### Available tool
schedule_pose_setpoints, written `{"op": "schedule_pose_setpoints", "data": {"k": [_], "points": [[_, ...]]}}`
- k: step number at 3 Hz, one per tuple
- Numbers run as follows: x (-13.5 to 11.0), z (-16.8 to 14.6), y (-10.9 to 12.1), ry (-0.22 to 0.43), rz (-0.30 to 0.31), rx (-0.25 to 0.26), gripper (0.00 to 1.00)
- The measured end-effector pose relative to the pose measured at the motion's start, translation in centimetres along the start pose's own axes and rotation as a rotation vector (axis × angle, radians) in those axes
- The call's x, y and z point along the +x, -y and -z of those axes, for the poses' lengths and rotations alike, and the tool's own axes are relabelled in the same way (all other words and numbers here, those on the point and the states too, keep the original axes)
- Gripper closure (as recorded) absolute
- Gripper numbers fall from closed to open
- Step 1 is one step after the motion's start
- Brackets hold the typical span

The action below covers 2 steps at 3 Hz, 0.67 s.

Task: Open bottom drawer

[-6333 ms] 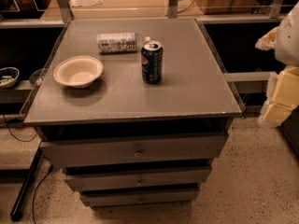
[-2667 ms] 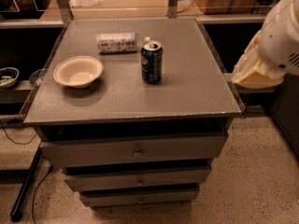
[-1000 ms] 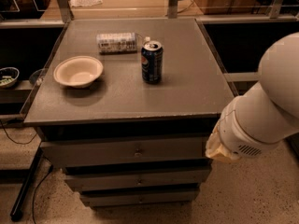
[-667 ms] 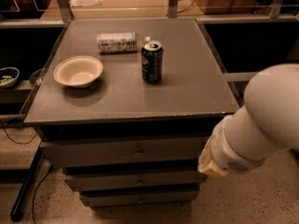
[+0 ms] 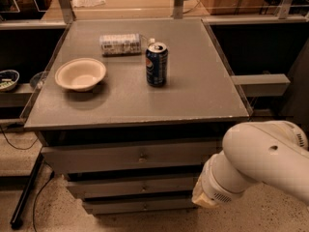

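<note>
On the grey desk, from the left, stand a white bowl, a packet lying on its side and an upright blue can. None overhangs the front edge, so I judge that none will hinder a pull. Beneath them three grey fronts step inward. The bottom drawer, the slimmest, sits shut at bottom centre of the frame, just above the floor, under the middle drawer. At lower right my white arm slants down low, because the target lies so near the floor. It places the tool by the right end of the lower fronts. I cannot tell whether the tool is apart or together, as the wrist hides it.
</note>
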State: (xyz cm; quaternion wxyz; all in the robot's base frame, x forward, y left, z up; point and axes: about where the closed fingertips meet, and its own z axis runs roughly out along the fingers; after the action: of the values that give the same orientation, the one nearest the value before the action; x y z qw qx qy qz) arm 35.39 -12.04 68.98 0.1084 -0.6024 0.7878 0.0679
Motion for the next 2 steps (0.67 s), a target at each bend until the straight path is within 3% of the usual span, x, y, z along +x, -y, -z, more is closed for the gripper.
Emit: {"op": "schedule_pose_setpoints", "data": {"k": [1,2], "points": [[-0.03,-4.64,0.08,-0.005,-0.002,-0.058,1.0],[-0.03,-4.64,0.08,-0.005,-0.002,-0.058,1.0]]}}
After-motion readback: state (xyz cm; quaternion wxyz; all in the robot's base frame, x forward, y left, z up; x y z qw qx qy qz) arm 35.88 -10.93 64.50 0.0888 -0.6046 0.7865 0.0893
